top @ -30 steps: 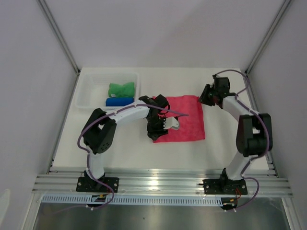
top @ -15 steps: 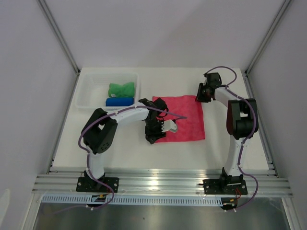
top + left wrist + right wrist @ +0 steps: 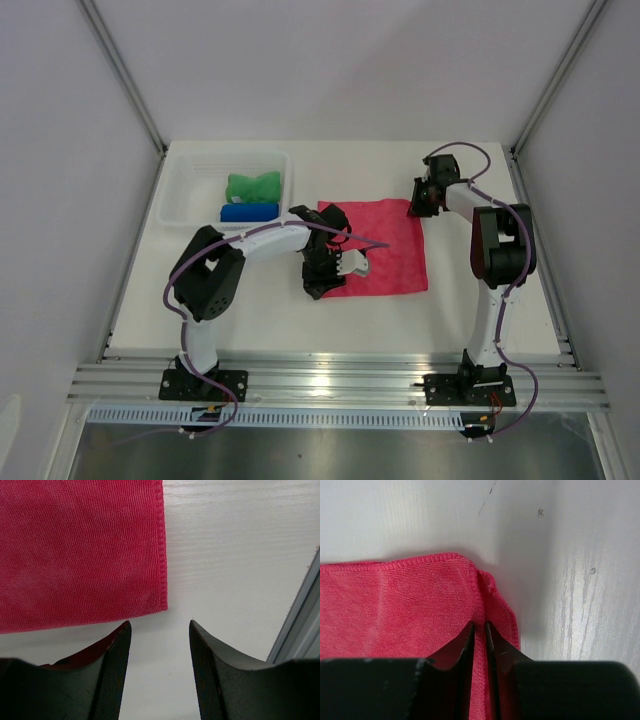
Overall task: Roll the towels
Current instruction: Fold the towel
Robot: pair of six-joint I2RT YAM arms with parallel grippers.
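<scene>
While the left tool (image 3: 352, 262) has barely shifted over the last second, the right tool (image 3: 414, 206) has come down onto the far right corner of the flat pink cloth towel (image 3: 385, 250). Its jaws have narrowed there. In the right wrist view they are pinched almost together on a raised ridge of the hemmed edge, so the right tool (image 3: 479, 627) now appears to have that corner in its grip.

The left tool (image 3: 159, 625) stands about half open near the towel's near left side. Only bare surface lies between its fingers, and it holds nothing.

With one corner taken, the pink towel looks set to be lifted or folded over to begin its roll, though nothing has been rolled yet. It lies spread in the middle of the surface, roughly square, with a stitched border and a fine ribbed weave (image 3: 75, 545).

The green cloth towel (image 3: 252, 186) and the royal blue cloth towel (image 3: 249, 212) sit bundled in the white plastic basket (image 3: 185, 195) at the far left.
</scene>
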